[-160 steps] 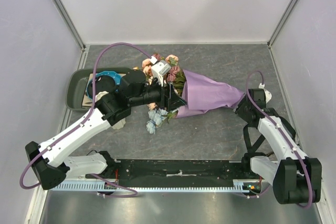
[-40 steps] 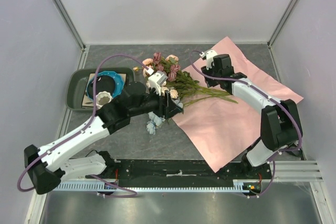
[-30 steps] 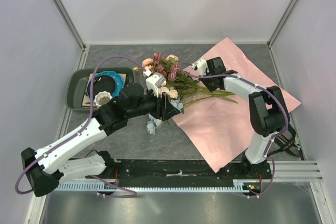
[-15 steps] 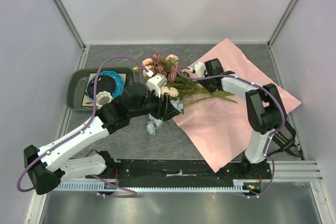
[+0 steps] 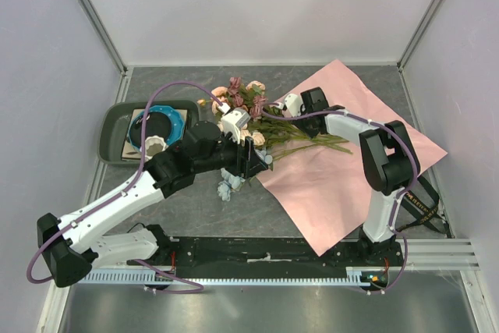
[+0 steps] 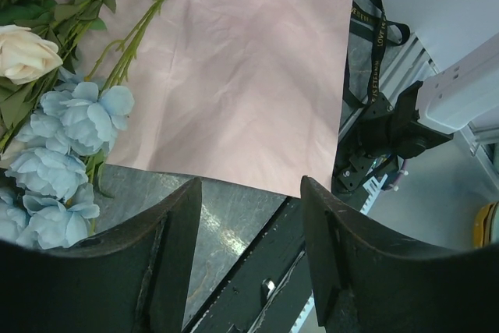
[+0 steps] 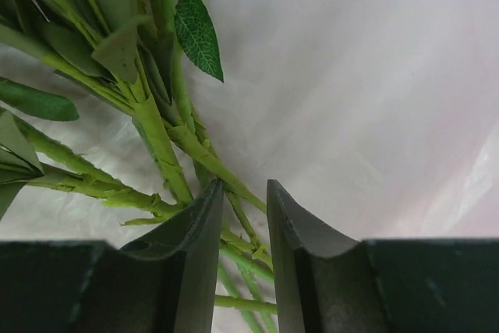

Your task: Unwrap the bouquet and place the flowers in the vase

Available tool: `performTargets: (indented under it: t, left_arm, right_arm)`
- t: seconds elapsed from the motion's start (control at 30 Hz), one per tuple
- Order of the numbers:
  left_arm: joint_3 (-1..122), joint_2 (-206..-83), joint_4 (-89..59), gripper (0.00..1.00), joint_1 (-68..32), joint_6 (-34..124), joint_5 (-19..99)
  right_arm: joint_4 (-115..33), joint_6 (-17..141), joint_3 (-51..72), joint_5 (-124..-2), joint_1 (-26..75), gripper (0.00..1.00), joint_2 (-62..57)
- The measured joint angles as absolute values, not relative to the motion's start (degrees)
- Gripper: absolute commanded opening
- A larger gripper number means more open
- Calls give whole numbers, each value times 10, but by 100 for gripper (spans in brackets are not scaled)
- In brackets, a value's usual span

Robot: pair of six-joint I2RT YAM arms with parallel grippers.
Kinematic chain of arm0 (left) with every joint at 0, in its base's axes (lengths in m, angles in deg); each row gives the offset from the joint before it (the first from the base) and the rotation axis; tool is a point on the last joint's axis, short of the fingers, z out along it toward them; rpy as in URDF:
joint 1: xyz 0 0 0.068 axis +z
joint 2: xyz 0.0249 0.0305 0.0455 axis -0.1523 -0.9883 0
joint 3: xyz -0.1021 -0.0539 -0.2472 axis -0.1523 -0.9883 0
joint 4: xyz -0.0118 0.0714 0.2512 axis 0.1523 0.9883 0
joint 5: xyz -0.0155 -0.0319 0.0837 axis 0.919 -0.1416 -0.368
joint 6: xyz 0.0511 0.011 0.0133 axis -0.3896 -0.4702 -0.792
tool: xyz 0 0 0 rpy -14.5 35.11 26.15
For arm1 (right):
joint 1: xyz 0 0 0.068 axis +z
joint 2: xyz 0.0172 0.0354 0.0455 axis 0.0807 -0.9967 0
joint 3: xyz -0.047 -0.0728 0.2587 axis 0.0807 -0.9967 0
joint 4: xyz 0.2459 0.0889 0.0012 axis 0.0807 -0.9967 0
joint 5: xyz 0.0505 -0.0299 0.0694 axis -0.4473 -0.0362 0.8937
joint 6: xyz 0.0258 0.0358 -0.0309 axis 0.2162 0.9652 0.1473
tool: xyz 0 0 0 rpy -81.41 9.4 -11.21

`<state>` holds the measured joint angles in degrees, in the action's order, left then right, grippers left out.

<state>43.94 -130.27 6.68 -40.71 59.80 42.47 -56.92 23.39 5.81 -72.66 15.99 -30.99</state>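
The flowers lie loose on the worktop, heads toward the dark green tray and stems running onto the spread pink paper sheet. The left gripper hovers wide and empty beside the blue blooms. The right gripper sits low over the green stems, its jaws a narrow slit apart and clamping nothing. The white vase stands in the tray, well apart from the stems.
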Motion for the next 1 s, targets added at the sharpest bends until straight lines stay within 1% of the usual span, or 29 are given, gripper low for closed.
performTargets:
  t: [0.03,0.13,0.33,0.37,0.4,0.47,0.5,0.53,0.73,1.0]
  left_arm:
    - [441,-1305,67,60,-407,598,425]
    - [444,-1311,67,60,-407,598,427]
    - [448,-1313,67,60,-407,597,427]
    - [448,-1313,67,60,-407,597,427]
    - [448,-1313,67,60,-407,597,428]
    - [448,-1313,67,60,-407,597,428]
    - [448,-1313,67,60,-407,597,428]
    - [448,-1313,67,60,-407,597,429]
    - [448,-1313,67,60,-407,597,429]
    - [457,-1311,67,60,-407,597,428]
  right_arm:
    - [-569,230,61,-727,160,37,-313]
    - [-572,219,72,-728,160,29,-323]
    - [-574,198,80,-726,163,25,-336]
    - [-574,194,80,-724,164,22,-336]
    - [-576,192,81,-723,164,14,-337]
    - [-579,182,83,-722,164,7,-339]
    - [-579,178,84,-722,165,2,-339]
    - [-579,174,84,-723,166,0,-339]
    - [-581,159,84,-764,186,0,-321]
    - [-562,103,48,-857,238,0,-184]
